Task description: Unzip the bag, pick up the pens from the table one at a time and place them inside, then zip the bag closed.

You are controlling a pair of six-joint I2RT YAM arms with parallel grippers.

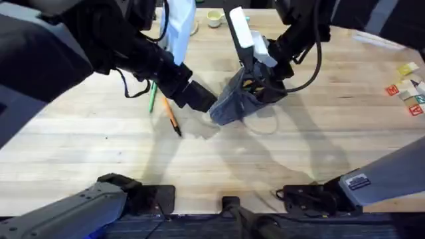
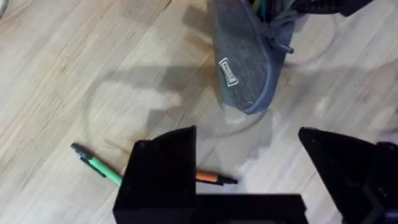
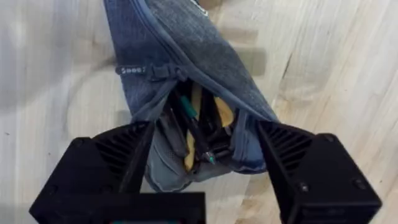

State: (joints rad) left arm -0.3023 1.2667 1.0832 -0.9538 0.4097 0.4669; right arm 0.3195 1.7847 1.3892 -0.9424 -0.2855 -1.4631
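Observation:
The grey bag (image 1: 229, 106) lies mid-table with its zipper open, one end raised. My right gripper (image 1: 255, 83) is open around that open end; in the right wrist view its fingers (image 3: 124, 162) are on both sides of the bag (image 3: 186, 56), with pens (image 3: 196, 134) showing inside the mouth. A green pen (image 1: 152, 96) and an orange pen (image 1: 172, 118) lie on the table (image 1: 86, 146) left of the bag. My left gripper (image 1: 202, 99) hovers open and empty just left of the bag (image 2: 242, 62), above the orange pen (image 2: 214, 178) and green pen (image 2: 96, 165).
A small pale cup (image 1: 214, 18) stands at the back edge. Coloured small pieces (image 1: 408, 89) sit at the far right. Bare wood stretches across the front of the table between the two arm bases.

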